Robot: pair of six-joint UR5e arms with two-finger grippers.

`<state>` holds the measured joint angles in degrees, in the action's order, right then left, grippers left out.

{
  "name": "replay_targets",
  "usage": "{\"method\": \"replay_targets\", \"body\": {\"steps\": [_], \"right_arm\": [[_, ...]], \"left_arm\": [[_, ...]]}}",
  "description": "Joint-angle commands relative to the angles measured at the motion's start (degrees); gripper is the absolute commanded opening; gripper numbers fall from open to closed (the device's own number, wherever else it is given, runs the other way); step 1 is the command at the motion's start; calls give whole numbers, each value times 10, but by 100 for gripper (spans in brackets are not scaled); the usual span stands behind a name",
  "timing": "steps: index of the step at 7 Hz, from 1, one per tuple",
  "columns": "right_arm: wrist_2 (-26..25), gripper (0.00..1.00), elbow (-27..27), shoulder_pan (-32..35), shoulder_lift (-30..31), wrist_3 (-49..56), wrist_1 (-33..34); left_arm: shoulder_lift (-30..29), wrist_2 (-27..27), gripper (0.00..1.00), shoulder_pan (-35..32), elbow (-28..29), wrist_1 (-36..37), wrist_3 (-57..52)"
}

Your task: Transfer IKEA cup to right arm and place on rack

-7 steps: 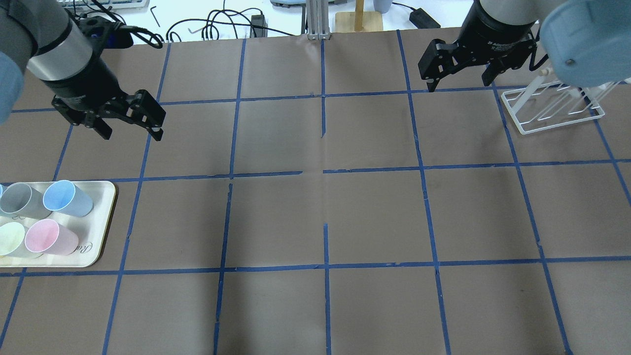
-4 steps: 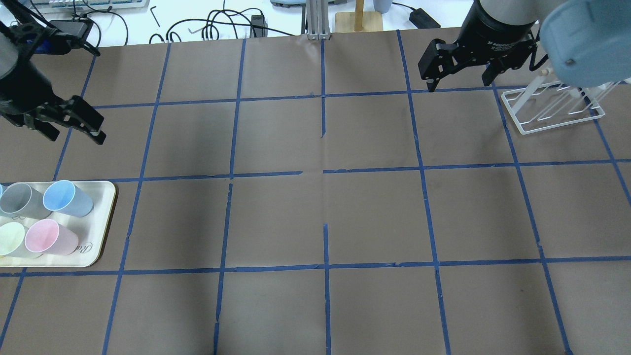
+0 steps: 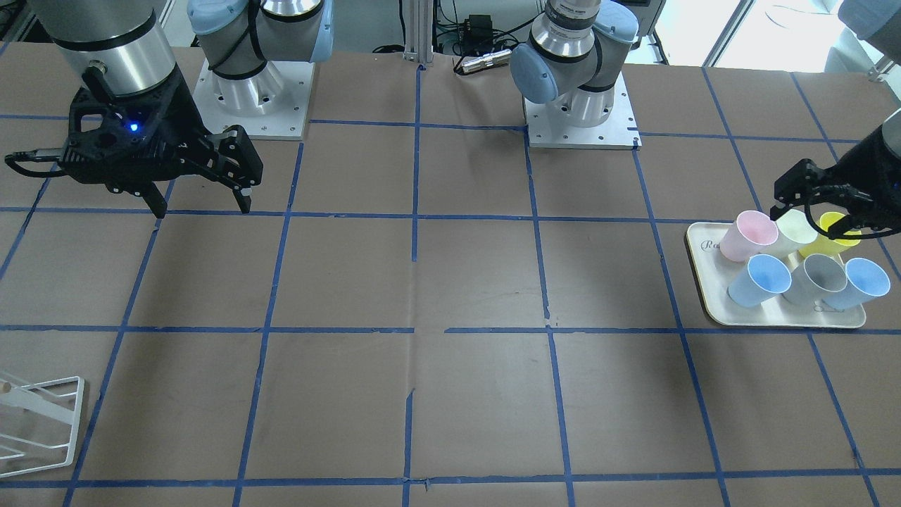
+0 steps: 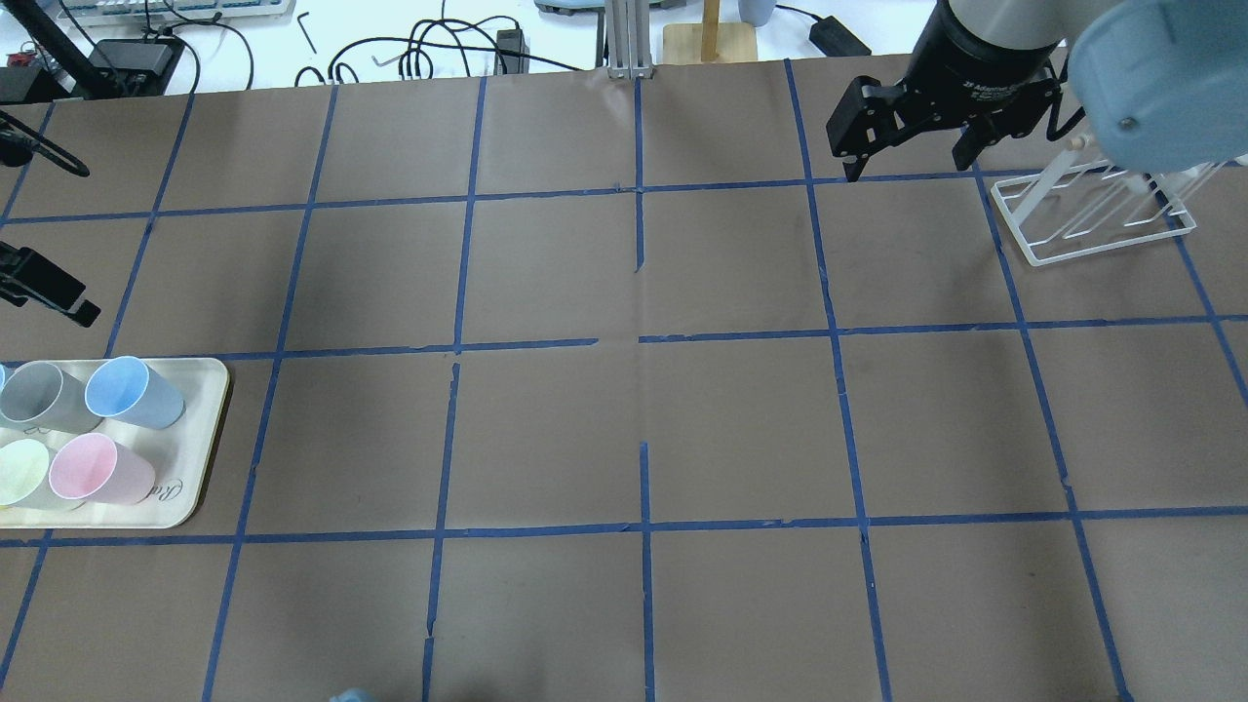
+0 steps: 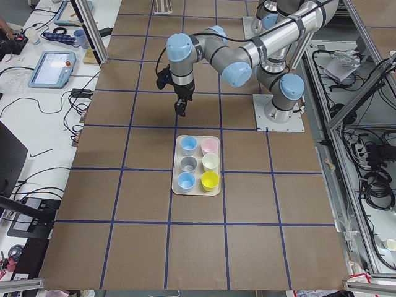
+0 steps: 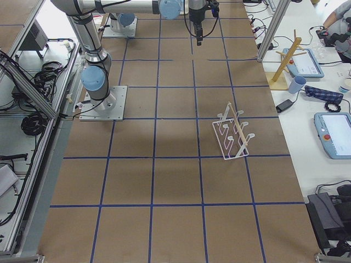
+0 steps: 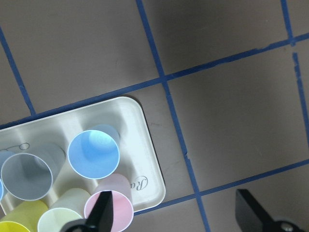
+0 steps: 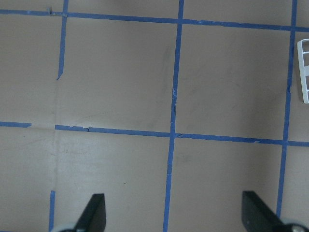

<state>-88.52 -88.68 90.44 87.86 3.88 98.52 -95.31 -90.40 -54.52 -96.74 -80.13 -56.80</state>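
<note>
The left gripper (image 7: 176, 215) is nearly cut off at the overhead view's left edge; it hangs spread wide and empty near the tray (image 4: 190, 463) holding the IKEA cup (image 4: 132, 392). It has swung left since 1 second ago; the right gripper (image 4: 909, 166), also spread and empty, stays beside the rack (image 4: 1097, 210).

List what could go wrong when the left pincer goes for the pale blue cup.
1. The pale blue cup stands crowded by the pink cup and the grey cup on the tray. The open left pincer could knock a neighbour over.
2. A brighter blue cup of the same shape stands just past the grey one, so the wrong cup might be taken.
</note>
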Motion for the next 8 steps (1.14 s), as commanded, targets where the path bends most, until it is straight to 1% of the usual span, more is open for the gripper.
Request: {"method": "replay_targets", "body": {"steps": [1,2,3,4,5,6,8], "right_arm": [[0,100,0,0,0,2,0],[1,100,0,0,0,7,-1],[-1,100,0,0,-1,7,0],[1,100,0,0,-1,8,0],[1,100,0,0,-1,15,0],[1,100,0,0,-1,19,0],[0,100,0,0,-1,20,-1]], "left_arm": [[-30,0,84,34,-56,120,-122],[-43,0,83,45,-83,165,-147],[-58,0,83,47,-92,209,-169],[-73,1,79,48,-84,218,-173],[-91,1,70,48,-84,230,-182],[-111,0,77,48,-84,247,-187],[-135,1,75,49,-85,248,-188]]}}
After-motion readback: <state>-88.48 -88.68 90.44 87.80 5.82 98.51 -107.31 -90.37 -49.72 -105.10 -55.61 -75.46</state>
